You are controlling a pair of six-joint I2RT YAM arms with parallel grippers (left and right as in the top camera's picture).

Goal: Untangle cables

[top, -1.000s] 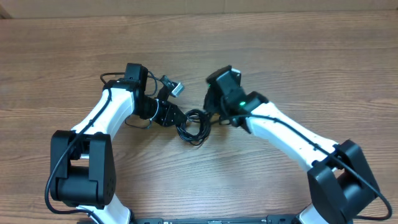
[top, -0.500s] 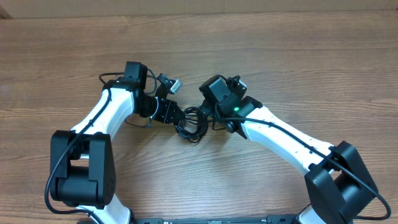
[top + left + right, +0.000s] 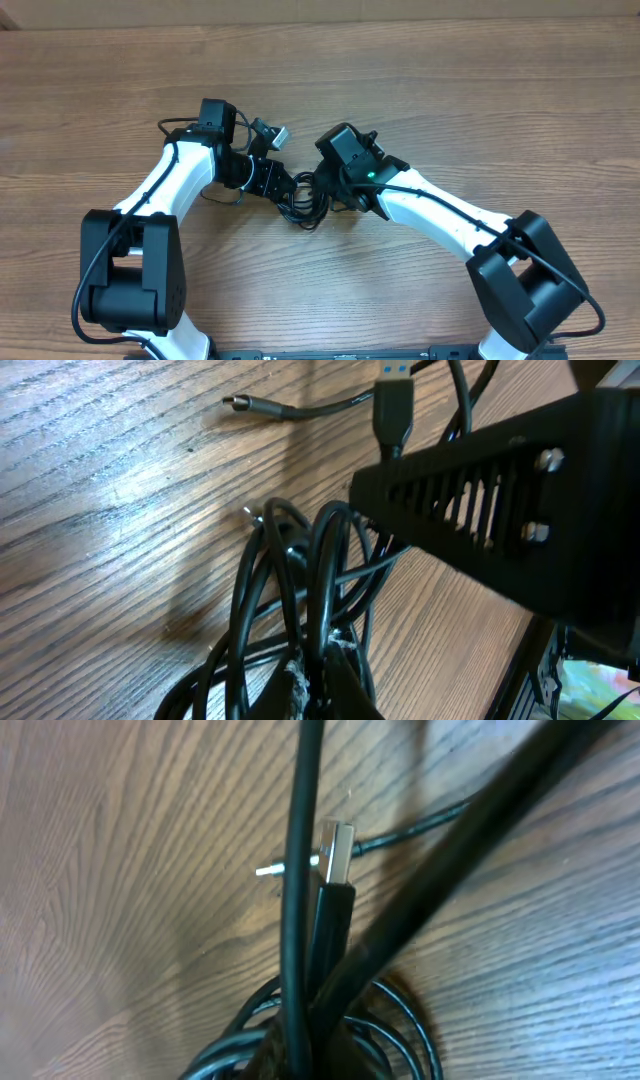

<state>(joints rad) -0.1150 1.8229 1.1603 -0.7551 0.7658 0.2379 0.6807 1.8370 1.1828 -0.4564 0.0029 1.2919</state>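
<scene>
The cables [image 3: 308,200] are a knot of thin black loops held up off the table between my two arms. My left gripper [image 3: 287,187] reaches in from the left and is shut on strands of it. In the left wrist view the loops [image 3: 290,580] rise from the shut fingertips of the left gripper [image 3: 322,678]. A blue-cored USB plug [image 3: 392,400] and a small plug [image 3: 240,402] lie beyond. My right gripper [image 3: 337,190] comes in from the right. In its wrist view the right gripper [image 3: 318,1055] is shut on the coil [image 3: 400,1020]. A silver USB plug [image 3: 336,852] sticks up past it.
The wooden table [image 3: 480,90] spreads all round the bundle. The right arm's black slotted body [image 3: 500,490] hangs just above the loops in the left wrist view. A silver-fronted camera sits on the left wrist.
The right arm has swung left and turned, bringing its gripper closer to the bundle. The loops look a little more bunched. The left arm has barely moved.
</scene>
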